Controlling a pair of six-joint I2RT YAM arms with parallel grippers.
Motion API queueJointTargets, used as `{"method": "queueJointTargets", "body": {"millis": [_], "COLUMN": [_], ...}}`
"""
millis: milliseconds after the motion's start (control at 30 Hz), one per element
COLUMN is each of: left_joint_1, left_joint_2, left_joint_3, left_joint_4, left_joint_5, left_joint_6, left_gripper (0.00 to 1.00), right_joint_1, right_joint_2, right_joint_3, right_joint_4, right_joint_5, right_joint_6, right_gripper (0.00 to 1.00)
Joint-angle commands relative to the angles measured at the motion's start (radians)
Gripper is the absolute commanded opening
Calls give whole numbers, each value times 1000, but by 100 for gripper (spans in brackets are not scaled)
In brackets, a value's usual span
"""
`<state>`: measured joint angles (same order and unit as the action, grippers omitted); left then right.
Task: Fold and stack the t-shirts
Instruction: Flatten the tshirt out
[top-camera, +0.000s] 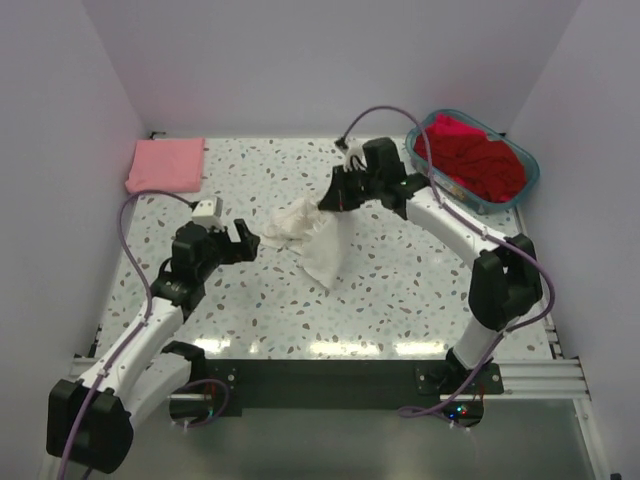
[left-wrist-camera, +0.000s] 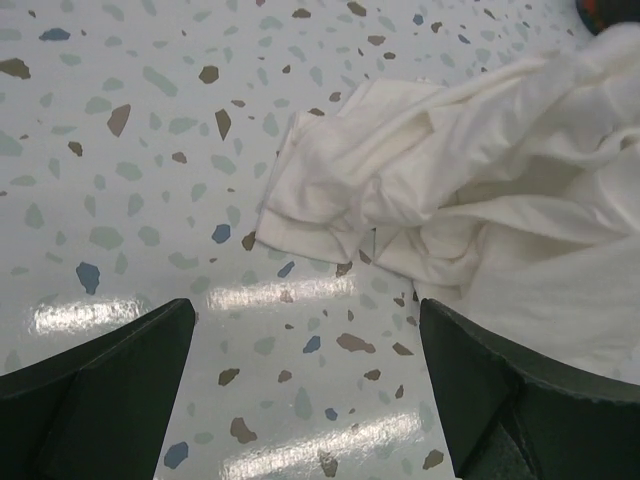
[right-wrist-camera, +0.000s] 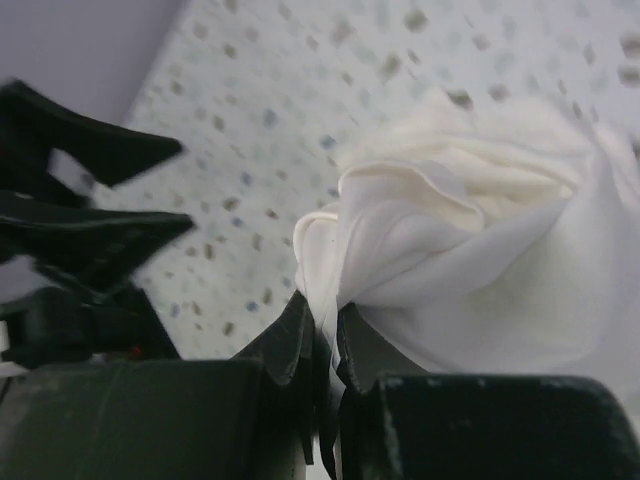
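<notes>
Evidently the right hand (top-camera: 324, 202) pinches a fold of the crumpled white cloth t-shirt (top-camera: 318, 245), raising that end off the middle of the speckled table (top-camera: 400, 290), probably to open it. The left hand (top-camera: 246, 240), spread, hovers just left, likely to catch an edge.

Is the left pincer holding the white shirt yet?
No, the left pincer stands open and empty, with the white shirt lying just ahead of it, untouched.

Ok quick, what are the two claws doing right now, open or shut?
Left claw: open, holding nothing.
Right claw: closed on the crumpled white cloth t-shirt.
</notes>
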<state>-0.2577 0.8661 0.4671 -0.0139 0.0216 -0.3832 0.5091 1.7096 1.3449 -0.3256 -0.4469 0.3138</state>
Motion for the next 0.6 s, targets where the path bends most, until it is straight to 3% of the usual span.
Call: {"method": "queueJointTargets", "body": {"millis": [0, 167, 267, 300, 333, 433, 500, 567], "left_joint_1": [-5, -5, -5, -5, -5, -5, -5, -5], "left_joint_2": [10, 25, 28, 28, 30, 45, 63, 94], "left_joint_3": [123, 228, 240, 239, 234, 212, 197, 191], "left_joint_4": [34, -33, -41, -41, -40, -26, -12, -1], "left_joint_5": [-14, -49, -51, -52, -49, -26, -3, 32], "left_joint_6": [7, 55, 73, 73, 73, 64, 50, 43], "left_gripper": [100, 100, 100, 100, 100, 100, 100, 100], "right_joint_1": [26, -27, -110, -135, -180, -208, -208, -204], "right_joint_2": [-34, -111, -165, -171, -176, -199, -232, -249], "right_joint_3": [259, 205, 35, -39, -62, -134, -171, -181], "right_joint_4": [172, 249, 111, 58, -86, -228, -224, -216], "right_joint_5": [-290, -343, -195, -138, 36, 271, 301, 291], "right_joint_6": [137, 197, 157, 142, 131, 39, 5, -2], "right_gripper": [0, 6, 10, 17, 24, 43, 55, 59]}}
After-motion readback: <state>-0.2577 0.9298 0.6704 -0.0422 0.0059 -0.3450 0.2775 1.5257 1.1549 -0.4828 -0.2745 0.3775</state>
